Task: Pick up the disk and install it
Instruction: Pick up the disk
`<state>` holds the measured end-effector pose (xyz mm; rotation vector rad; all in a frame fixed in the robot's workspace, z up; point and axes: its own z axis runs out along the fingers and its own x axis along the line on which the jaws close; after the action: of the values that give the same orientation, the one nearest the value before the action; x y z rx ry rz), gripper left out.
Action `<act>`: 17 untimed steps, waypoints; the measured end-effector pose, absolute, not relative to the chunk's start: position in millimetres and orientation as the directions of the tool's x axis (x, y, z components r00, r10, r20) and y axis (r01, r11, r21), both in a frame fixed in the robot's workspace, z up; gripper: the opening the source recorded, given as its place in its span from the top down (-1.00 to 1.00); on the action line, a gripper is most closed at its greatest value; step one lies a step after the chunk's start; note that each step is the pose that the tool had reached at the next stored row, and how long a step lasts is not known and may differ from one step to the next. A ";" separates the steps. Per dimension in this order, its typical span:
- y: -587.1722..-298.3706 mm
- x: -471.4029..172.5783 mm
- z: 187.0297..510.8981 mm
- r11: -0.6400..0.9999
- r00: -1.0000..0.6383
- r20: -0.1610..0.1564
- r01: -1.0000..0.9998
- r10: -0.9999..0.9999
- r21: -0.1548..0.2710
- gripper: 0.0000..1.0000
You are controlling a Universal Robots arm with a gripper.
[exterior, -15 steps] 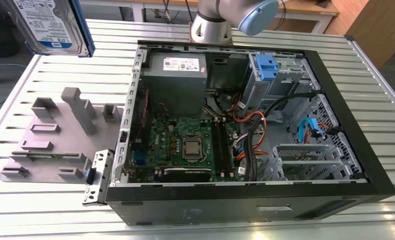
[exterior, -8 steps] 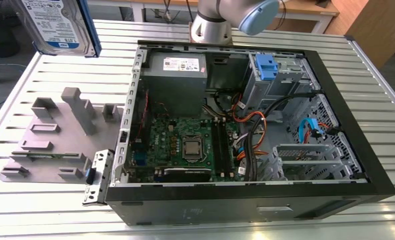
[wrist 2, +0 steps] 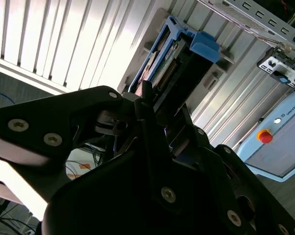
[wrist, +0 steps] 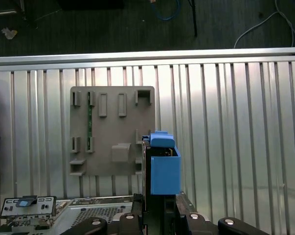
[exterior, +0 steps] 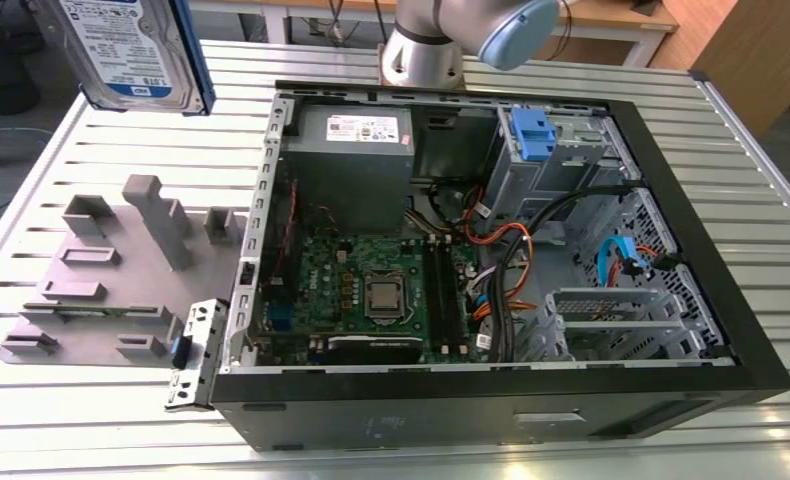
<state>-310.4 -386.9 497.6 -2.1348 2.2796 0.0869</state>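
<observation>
The disk, a silver drive with a white-and-blue label in a blue carrier, hangs high above the table at the exterior view's far left, over the grey fixture plate. In both wrist views my gripper is shut on it. The carrier's blue end sticks out past the black fingers, and the disk stands edge-on between them. The open computer case lies to the right of the disk in the exterior view, with a drive cage holding another blue carrier at its far side.
Inside the case are a grey power supply, a green motherboard and loose cables. The arm's base stands behind the case. The grey fixture plate rests on the slatted aluminium table. A case bracket lies near the plate.
</observation>
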 end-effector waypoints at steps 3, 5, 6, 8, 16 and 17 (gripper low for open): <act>-386.9 -306.0 497.6 0.065 -0.066 -0.051 -0.997 -0.997 0.029 0.31; -386.9 -302.3 497.6 0.065 -0.066 -0.051 -0.997 -0.997 0.029 0.31; -386.9 -300.1 497.6 0.065 -0.066 -0.051 -0.997 -0.997 0.029 0.31; -386.9 -294.8 497.5 0.065 -0.066 -0.051 -0.997 -0.997 0.029 0.31; -386.9 -271.6 496.9 0.065 -0.066 -0.051 -0.997 -0.997 0.029 0.31; -386.9 -268.4 496.8 0.065 -0.066 -0.051 -0.997 -0.997 0.029 0.31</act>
<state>-268.4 -386.9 496.8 -2.1348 2.2797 0.0869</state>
